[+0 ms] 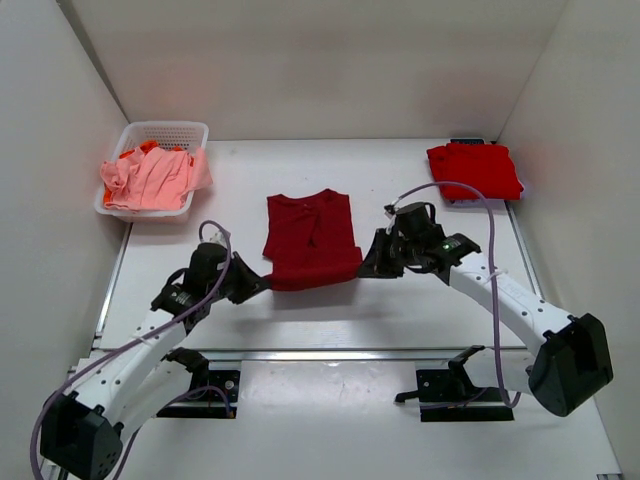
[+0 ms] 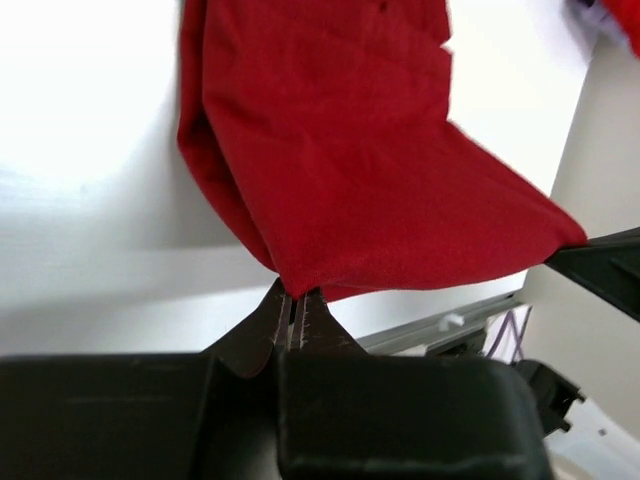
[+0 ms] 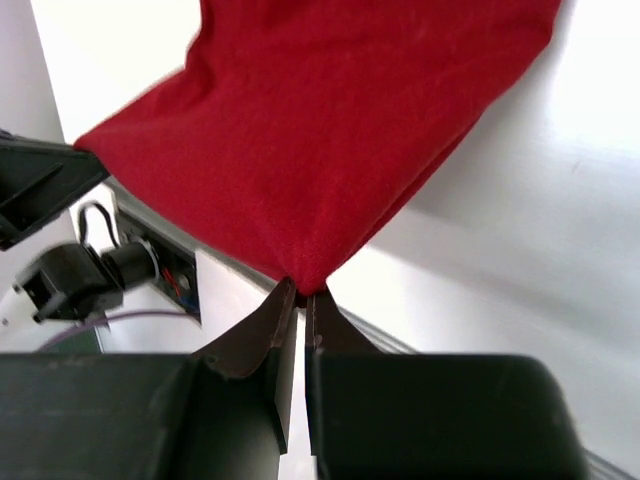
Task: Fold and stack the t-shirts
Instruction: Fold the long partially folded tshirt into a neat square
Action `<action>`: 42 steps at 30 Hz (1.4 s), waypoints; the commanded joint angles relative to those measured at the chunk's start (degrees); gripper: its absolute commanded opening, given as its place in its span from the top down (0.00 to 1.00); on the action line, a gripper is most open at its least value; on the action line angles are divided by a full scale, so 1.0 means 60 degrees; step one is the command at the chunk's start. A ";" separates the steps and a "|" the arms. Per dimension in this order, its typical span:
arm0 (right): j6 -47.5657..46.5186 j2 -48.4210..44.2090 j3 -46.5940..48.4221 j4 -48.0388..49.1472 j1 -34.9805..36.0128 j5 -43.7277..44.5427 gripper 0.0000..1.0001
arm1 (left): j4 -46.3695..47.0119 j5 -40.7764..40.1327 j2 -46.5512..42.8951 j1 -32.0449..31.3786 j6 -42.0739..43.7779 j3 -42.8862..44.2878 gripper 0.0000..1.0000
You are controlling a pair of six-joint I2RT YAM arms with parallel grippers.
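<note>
Left pincer (image 2: 293, 300): clenched on the near left corner of the dark red t-shirt (image 1: 310, 235). In the left wrist view its two dark fingers stand almost together at lower centre, with a fold of cloth nipped between the tips.

Right pincer (image 3: 300, 290): clenched on the near right corner of the same shirt. In the right wrist view the tips meet at lower centre, and the cloth comes to a point between them.

Dark red t-shirt: in the middle of the top view. Its near hem is lifted and drawn fairly taut between the two pincers, and the collar end lies flat farther up the frame. From each wrist camera the cloth fans upward from the tips and fills the upper part of the frame.

Surface (image 1: 430, 300): white, and bare below the lifted hem.

Basket (image 1: 165, 128): white plastic lattice, upper left of the top view, well apart from both pincers.

Salmon-pink t-shirt (image 1: 150, 180): heaped in the basket and spilling over its right rim.

Orange t-shirt (image 1: 148, 148): a strip shows under the pink one.

Bright red t-shirt (image 1: 473, 170): folded flat, upper right of the top view.
</note>
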 commanded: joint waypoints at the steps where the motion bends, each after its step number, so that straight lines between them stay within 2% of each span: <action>1: -0.0110 -0.0028 -0.0269 -0.0539 0.0386 0.0048 1.00 | -0.0883 0.0065 -0.0642 -0.0035 0.0251 -0.0559 1.00; 8: 0.0667 -0.0468 -0.1997 -0.0672 0.1236 -0.0580 1.00 | -0.1192 0.0299 -0.1304 -0.0897 -0.0144 -0.1774 1.00; 13: 0.0186 -0.0235 -0.1957 -0.0745 0.0756 -0.0830 1.00 | -0.1046 0.0329 -0.1129 -0.0738 -0.0013 -0.1778 1.00; 16: -0.0634 0.0482 -0.0713 -0.1287 0.0344 -0.0743 1.00 | -0.0900 0.0095 -0.0355 -0.0504 0.0382 -0.0755 1.00; 19: -0.1455 0.1536 0.1263 -0.1814 -0.0182 -0.0669 1.00 | -0.0667 0.0226 0.1166 0.0095 0.0924 0.0868 1.00; 24: -0.2568 0.4154 0.5286 -0.2254 -0.1237 -0.0553 1.00 | 0.0561 0.0329 0.3743 0.1471 0.1540 0.3900 1.00; 26: -0.2890 0.5223 0.6736 -0.2444 -0.1544 -0.0290 1.00 | 0.0958 -0.0005 0.4976 0.1693 0.1744 0.4926 1.00; 28: -0.3039 0.6702 0.8654 -0.2751 -0.1795 0.0222 0.96 | 0.1253 -0.0401 0.6744 0.1899 0.2139 0.6160 0.91; 29: -0.3155 0.7072 0.9085 -0.2825 -0.1984 0.0326 0.95 | 0.1645 -0.0432 0.7492 0.2030 0.2112 0.6787 0.78; 31: -0.3244 0.7893 1.0096 -0.2811 -0.2233 0.0473 0.85 | 0.2335 0.0193 0.8417 0.2337 0.1850 0.7494 0.65; 32: -0.3331 0.7983 1.0245 -0.2855 -0.2336 0.0662 0.75 | 0.2932 0.0458 0.8640 0.2585 0.1746 0.7757 0.40; 34: -0.3346 0.8014 1.0043 -0.2520 -0.2425 0.0912 0.58 | 0.3216 0.0942 0.9081 0.2602 0.1512 0.7994 0.38; 35: -0.3404 0.7970 0.9867 -0.2373 -0.2599 0.0927 0.57 | 0.3129 0.1002 0.9111 0.2559 0.1540 0.7965 0.37; 36: -0.3376 0.7665 0.9242 -0.2125 -0.2659 0.0811 0.49 | 0.3100 0.1017 0.9010 0.2530 0.1569 0.7704 0.40; 37: -0.3405 0.7270 0.8569 -0.1702 -0.2703 0.0651 0.40 | 0.3259 0.0930 0.8748 0.2515 0.1599 0.7223 0.40; 39: -0.3449 0.6711 0.7292 -0.0909 -0.2660 0.0533 0.31 | 0.3682 0.0813 0.8190 0.2325 0.1585 0.6200 0.41; 40: -0.3507 0.6332 0.6519 -0.0385 -0.2718 0.0343 0.23 | 0.3917 0.0841 0.7840 0.2339 0.1497 0.5511 0.40; 42: -0.3537 0.6036 0.5722 0.0205 -0.2718 0.0108 0.19 | 0.4007 0.0900 0.7298 0.2281 0.1525 0.4791 0.43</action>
